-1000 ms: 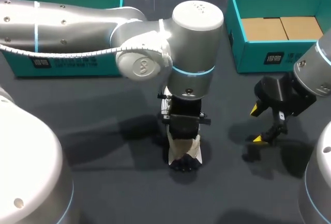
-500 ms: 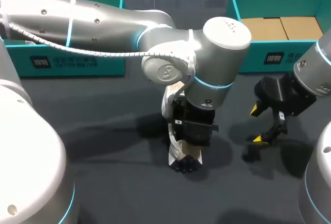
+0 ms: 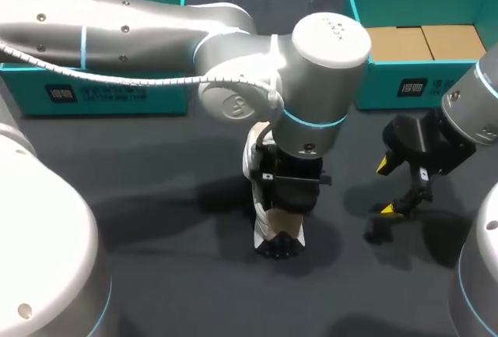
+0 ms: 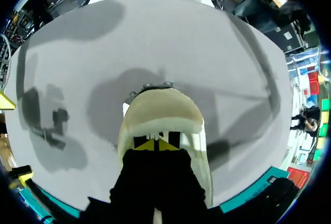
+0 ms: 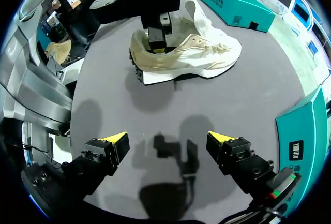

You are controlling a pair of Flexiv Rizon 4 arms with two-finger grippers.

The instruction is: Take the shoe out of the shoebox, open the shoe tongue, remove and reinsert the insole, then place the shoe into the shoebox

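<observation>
Left wrist view: left gripper (image 4: 155,144) tips together inside shoe (image 4: 161,107) heel; right gripper (image 5: 168,140) wide open, well apart.

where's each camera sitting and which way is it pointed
Head view: fixed above and behind, looking down at the table; left arm and right arm enter from its sides.
Left wrist view: on the left arm, looking down into the shoe; left gripper shows.
Right wrist view: on the right arm, looking across at the shoe's side; its open fingers show.
Shared: all three show the shoe.
</observation>
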